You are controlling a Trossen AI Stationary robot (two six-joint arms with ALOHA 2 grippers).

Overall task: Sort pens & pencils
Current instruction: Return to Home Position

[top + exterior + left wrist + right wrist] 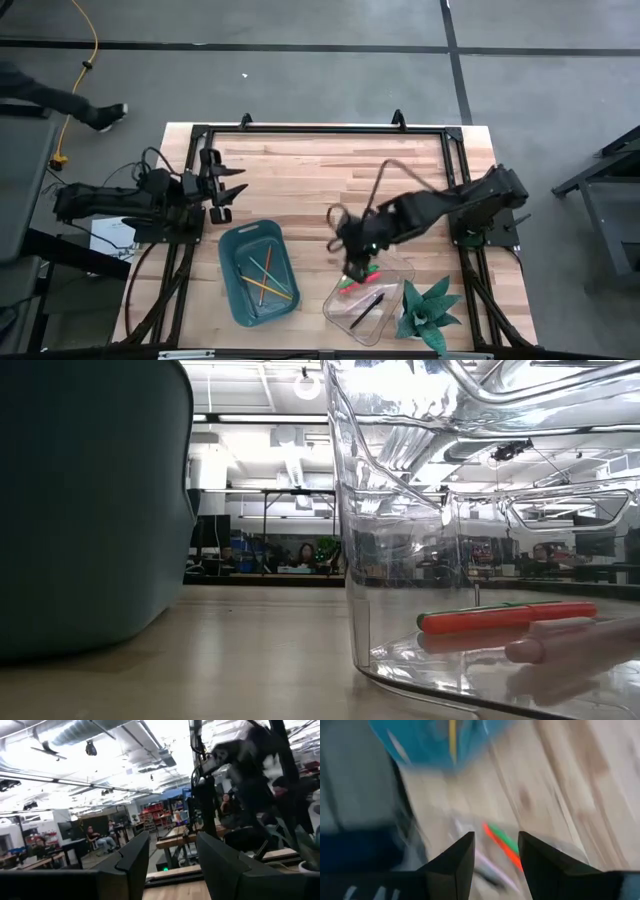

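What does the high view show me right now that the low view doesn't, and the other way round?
Only the high view: the pencils lying in the teal bin, the black pen in the transparent bin, the plant, the right gripper over that bin's rear edge, and the left gripper parked at the table's left side. Only the low view: the pink pen, which I cannot make out from above, and people in the room behind. Both: the two bins and the red-orange pen.

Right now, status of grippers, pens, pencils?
Left gripper open, parked at left. Right gripper open, empty, over clear bin. Pens inside it, pencils in teal bin. Plant close beside clear bin.
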